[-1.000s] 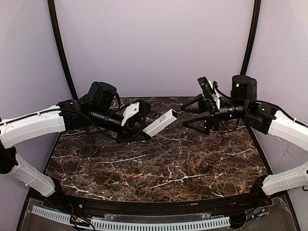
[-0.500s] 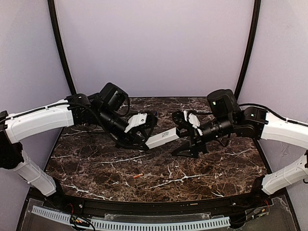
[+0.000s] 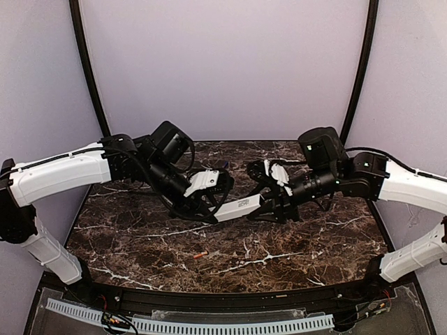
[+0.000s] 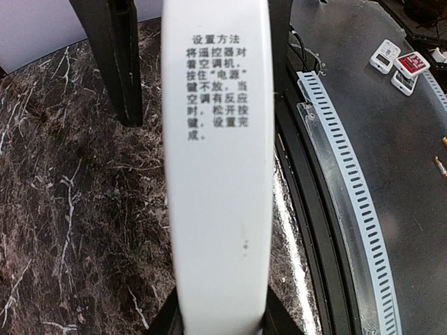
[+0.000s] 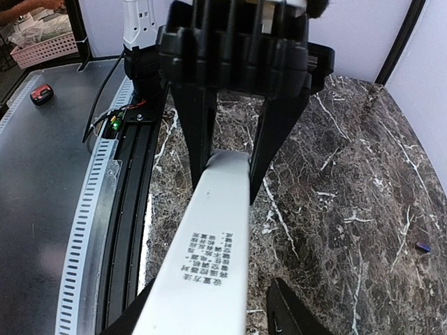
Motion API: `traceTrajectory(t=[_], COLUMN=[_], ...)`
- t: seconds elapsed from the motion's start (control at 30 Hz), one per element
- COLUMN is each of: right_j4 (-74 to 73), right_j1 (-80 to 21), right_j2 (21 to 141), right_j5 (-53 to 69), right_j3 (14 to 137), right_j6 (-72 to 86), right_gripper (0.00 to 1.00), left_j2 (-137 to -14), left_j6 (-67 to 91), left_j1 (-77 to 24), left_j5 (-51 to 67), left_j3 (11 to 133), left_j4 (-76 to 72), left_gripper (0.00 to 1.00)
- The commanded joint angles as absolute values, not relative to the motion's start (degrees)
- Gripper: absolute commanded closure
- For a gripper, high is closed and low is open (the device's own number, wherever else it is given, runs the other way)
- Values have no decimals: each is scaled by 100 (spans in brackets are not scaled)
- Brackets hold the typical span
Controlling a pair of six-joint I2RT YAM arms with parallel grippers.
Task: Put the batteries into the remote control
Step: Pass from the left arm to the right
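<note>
Your left hand [image 3: 218, 201] gripped one end of the white remote control [image 3: 241, 206] and held it up above the dark table [image 3: 293, 251]. Your right hand [image 3: 269, 202] was at the other end, with one finger on each side of the remote control. Those fingers stood apart, and a little gap showed beside it, so they were not squeezing it. One orange-red battery [image 3: 200, 255] lay on the table, well apart from both hands.
</note>
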State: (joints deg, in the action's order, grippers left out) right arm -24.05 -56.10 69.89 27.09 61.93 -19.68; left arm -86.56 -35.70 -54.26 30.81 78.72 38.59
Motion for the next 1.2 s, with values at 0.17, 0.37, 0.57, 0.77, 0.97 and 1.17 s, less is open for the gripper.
traceTrajectory(t=[0.17, 0.37, 0.57, 0.77, 0.97, 1.17], right_j4=[-2350, -2188, -2038, -1589, -480, 1159], right_j1=[-5712, -5713, -5711, -5710, -5711, -5704], right_j2=[7058, 6966, 6867, 6623, 6245, 6002], right_j5=[2572, 2617, 2550, 2159, 1386, 739], right_j3=[6232, 6123, 5960, 5520, 4813, 4211], right_j6=[-1986, -1921, -1845, -1728, -1808, -1936], right_gripper=[62, 78, 94, 100, 100, 100], left_j2=[-8650, -8680, -8621, -7993, -6985, -7025], left_j6=[-3683, -3691, -3568, -3127, -2012, -219], left_j1=[-5469, -5467, -5472, -5416, -5087, -4568], left_j5=[3010, 3006, 2693, 1761, 703, 561], left_j3=[8062, 8047, 7943, 7515, 6549, 6409], left_j4=[3987, 3977, 3728, 2984, 1349, 840], left_gripper=[99, 99, 77, 37, 1, 1])
